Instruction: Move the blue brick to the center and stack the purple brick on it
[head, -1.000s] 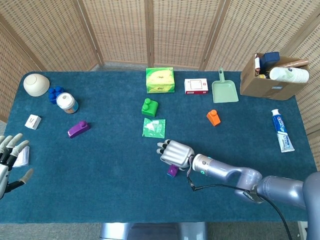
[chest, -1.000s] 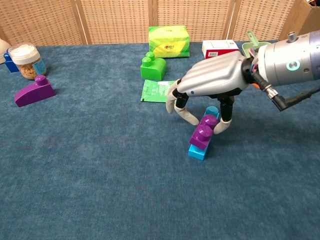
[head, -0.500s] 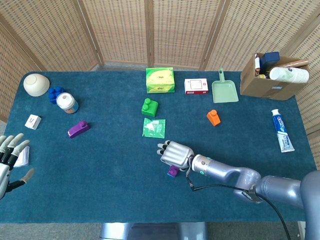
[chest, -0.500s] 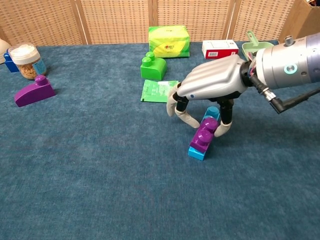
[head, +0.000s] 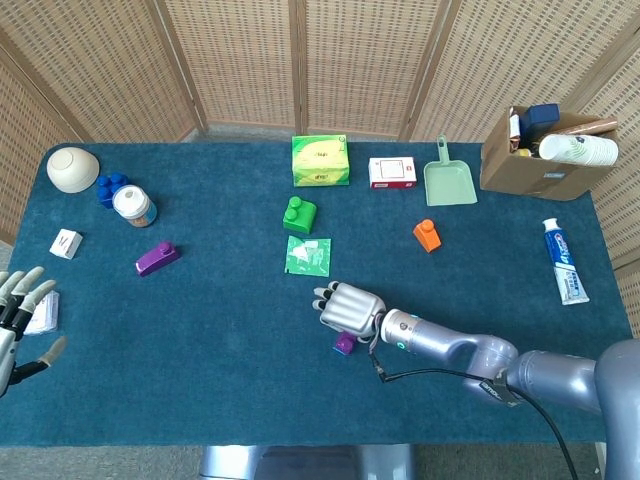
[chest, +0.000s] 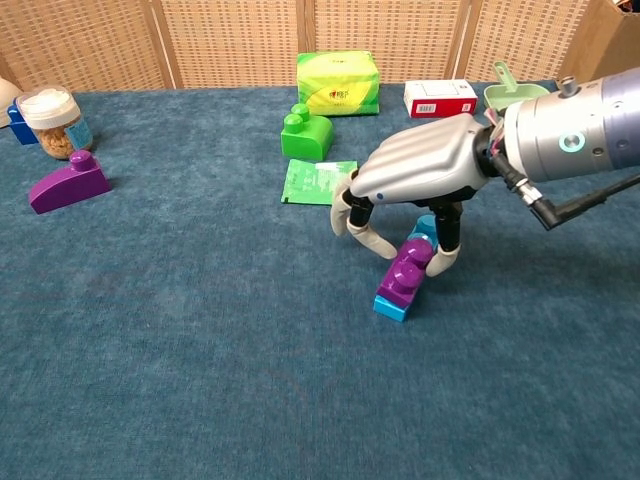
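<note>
Chest view shows the right hand (chest: 420, 185) pinching the purple brick (chest: 408, 266) atop the blue brick (chest: 398, 300) at bench (chest: 200, 380) centre; the left hand (head: 18, 320) hangs spread, holding nothing, at the bench's edge.

two purple bricks (chest: 408, 268) (chest: 68, 182), two green bricks... no: two purple bricks, one green brick (chest: 304, 133)

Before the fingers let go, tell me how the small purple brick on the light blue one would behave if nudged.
The small purple plastic brick looks rigid, probably light. It sits level on the light blue plastic brick, seemingly seated, so a nudge probably won't tip it off. The right robot hand pinches it, suggesting easy grip; its flat faces should not roll.
</note>
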